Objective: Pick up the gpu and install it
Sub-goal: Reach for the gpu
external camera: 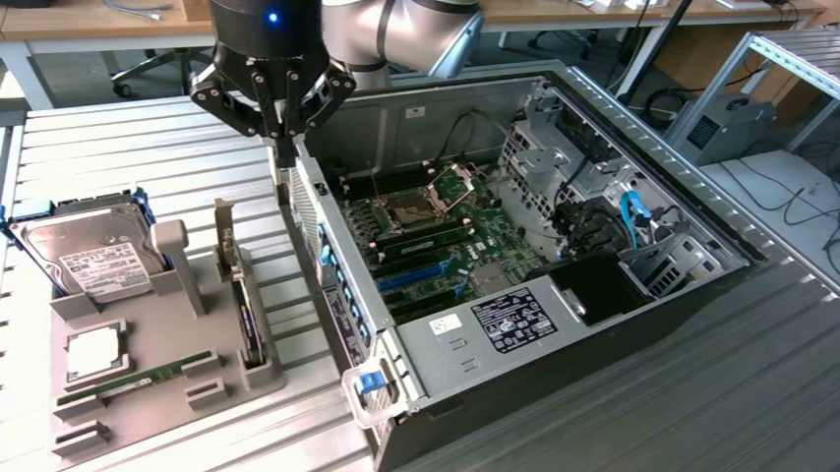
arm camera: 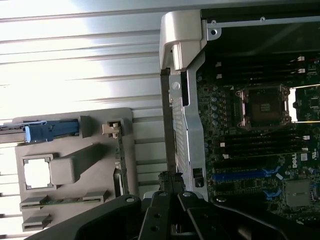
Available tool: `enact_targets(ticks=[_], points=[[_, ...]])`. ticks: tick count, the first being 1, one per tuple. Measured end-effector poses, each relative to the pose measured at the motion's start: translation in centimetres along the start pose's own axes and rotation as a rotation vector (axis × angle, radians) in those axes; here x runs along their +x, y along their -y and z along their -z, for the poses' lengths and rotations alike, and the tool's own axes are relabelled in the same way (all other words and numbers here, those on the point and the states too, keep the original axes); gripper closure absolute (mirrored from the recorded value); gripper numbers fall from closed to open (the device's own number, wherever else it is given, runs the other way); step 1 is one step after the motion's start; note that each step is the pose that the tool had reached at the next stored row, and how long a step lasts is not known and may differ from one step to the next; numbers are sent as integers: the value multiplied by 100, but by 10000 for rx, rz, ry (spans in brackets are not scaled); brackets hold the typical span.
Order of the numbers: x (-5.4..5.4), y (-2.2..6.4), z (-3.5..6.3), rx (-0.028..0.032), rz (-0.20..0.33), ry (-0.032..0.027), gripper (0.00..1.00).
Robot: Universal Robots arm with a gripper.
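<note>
Gripper [external camera: 281, 147] pinched shut, nothing in it afaics, and hangs over the PC case's [external camera: 309, 206] back wall. Gpu [external camera: 246, 313] stands on edge in grey holder [external camera: 171, 334], approx 6 o'clock from gripper in exterior view — prob. so its top edge is easy to pinch.

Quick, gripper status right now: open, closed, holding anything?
Gripper: fingers closed, holding nothing; the gpu stands in the gray holder, apart from it.

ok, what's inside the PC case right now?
Motherboard with a CPU socket, empty blue slots, cables, a drive cage. The gpu stands outside, in the grey holder. Whatever lies under the cage and black box is covered.
</note>
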State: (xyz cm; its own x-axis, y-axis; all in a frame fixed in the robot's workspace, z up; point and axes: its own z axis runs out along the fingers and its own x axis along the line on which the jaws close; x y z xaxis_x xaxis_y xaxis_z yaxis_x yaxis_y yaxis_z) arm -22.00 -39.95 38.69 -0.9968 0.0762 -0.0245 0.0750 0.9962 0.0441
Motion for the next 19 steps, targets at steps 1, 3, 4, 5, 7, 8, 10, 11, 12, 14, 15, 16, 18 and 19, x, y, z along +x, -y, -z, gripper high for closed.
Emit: enact_targets(ticks=[1, 3, 4, 5, 7, 8, 10, 11, 12, 14, 15, 16, 18, 19], points=[[4, 0, 0, 0, -1, 0, 89], [7, 1, 0, 0, 1, 0, 89], [9, 1, 0, 0, 0, 0, 89], [11, 1, 0, 0, 0, 0, 89], [15, 1, -2, -1, -1, 1, 89], [20, 2, -1, -1, -2, 1, 89], [31, 3, -1, 1, -1, -1, 89], [40, 3, -2, 0, -1, 0, 89], [50, 4, -1, 0, -1, -1, 89], [69, 6, -2, 0, -1, 0, 89], [78, 6, -2, 0, -1, 0, 89], [88, 7, -2, 0, -1, 0, 89], [101, 8, -2, 0, 0, 0, 89], [108, 9, -2, 0, -1, 0, 89]])
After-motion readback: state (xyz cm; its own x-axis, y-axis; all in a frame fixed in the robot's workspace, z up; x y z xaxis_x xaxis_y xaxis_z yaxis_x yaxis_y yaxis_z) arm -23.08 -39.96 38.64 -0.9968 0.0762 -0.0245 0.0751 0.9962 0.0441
